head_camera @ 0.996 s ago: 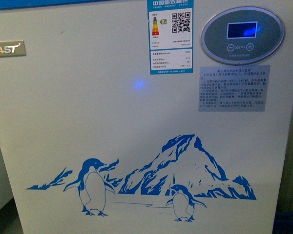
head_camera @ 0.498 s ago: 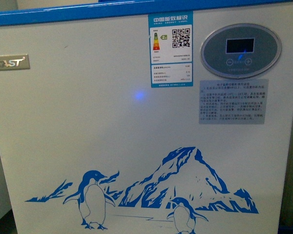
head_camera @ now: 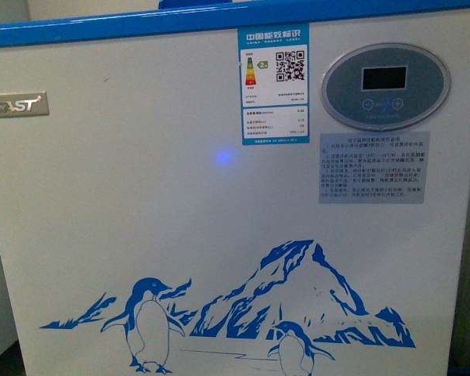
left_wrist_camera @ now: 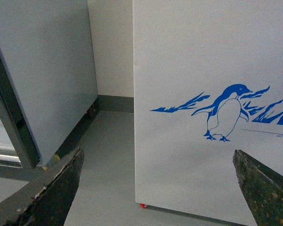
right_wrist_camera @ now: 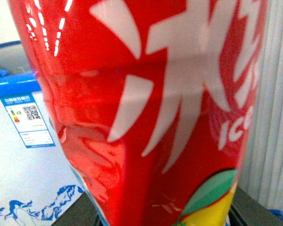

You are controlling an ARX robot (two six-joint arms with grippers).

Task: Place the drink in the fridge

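Observation:
The fridge (head_camera: 141,204) fills the front view: a white chest with a blue top rim (head_camera: 110,25), penguin-and-mountain decal (head_camera: 243,313) and oval grey display panel (head_camera: 385,86). Neither arm shows in that view. In the right wrist view, the drink (right_wrist_camera: 151,108), a red bottle with white lettering and a green-and-yellow patch, fills the picture, and my right gripper (right_wrist_camera: 146,221) is shut on it. The fridge (right_wrist_camera: 23,155) stands behind it. In the left wrist view my left gripper (left_wrist_camera: 158,188) is open and holds nothing. It faces the fridge's lower front corner (left_wrist_camera: 203,155).
A taller plain grey cabinet (left_wrist_camera: 42,80) stands beside the fridge, with a strip of grey floor (left_wrist_camera: 108,174) between them. An energy label (head_camera: 272,82) and a grey notice (head_camera: 374,167) are stuck on the fridge front. A red caster (left_wrist_camera: 143,205) shows under its corner.
The front view has risen: the fridge's blue top rim has come into the picture and the decal sits lower. The display's blue glow has gone dim.

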